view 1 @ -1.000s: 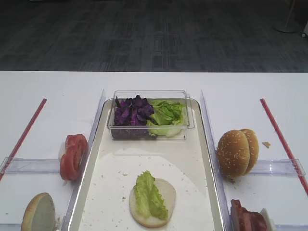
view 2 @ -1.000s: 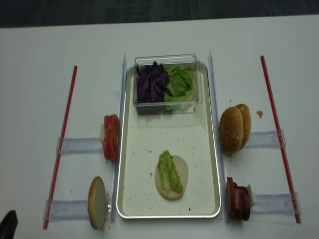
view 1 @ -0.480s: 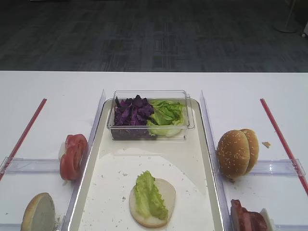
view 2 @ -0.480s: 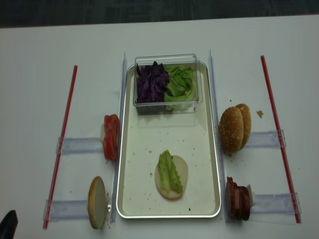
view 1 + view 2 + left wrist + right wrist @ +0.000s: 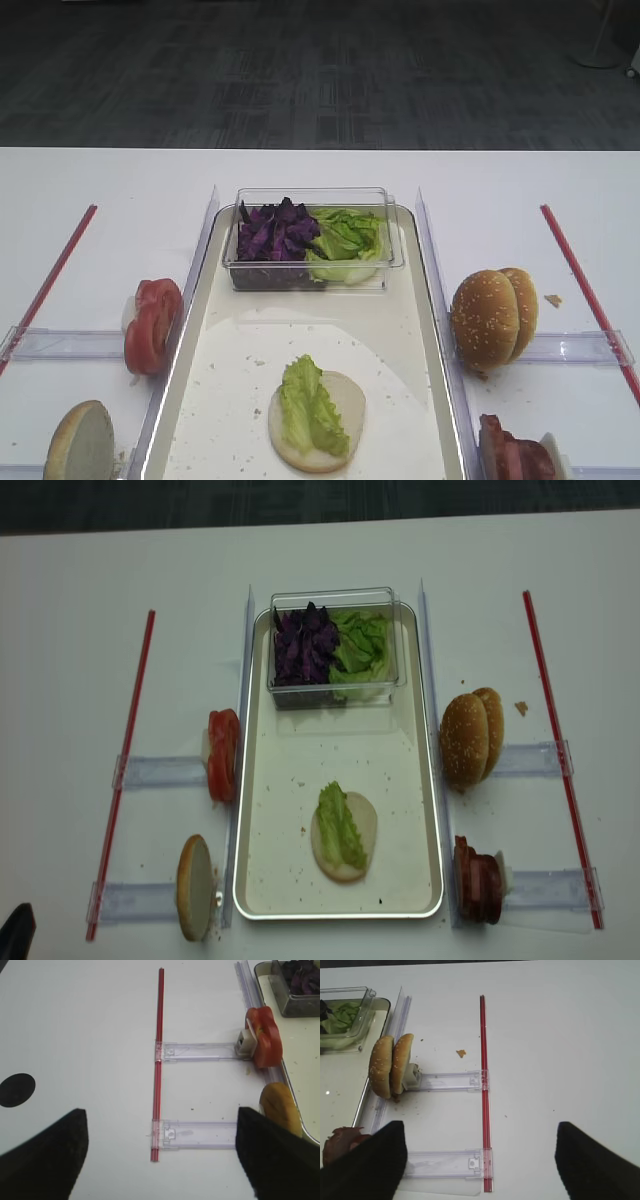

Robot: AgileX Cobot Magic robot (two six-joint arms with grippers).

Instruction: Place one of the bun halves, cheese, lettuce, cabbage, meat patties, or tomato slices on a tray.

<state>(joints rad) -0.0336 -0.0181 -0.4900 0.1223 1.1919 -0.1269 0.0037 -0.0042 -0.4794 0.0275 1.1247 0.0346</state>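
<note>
Red strips (image 5: 124,767) (table (image 5: 80,570) edges)

Bun half (image 5: 345,832) flat on tray (image 5: 415,720), lettuce leaf (image 5: 339,826) atop.

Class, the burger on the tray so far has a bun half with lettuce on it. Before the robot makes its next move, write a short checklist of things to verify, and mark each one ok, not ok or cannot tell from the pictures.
1. Bun half lies flat inside the tray: ok.
2. Lettuce leaf rests on that bun half: ok.
3. Right tool is open and holds nothing: ok.
4. Left tool is open and holds nothing: ok.
5. Meat patties stand in their holder right of the tray, nothing in the way: ok.
6. Tomato slices stand in their holder left of the tray: ok.
</note>
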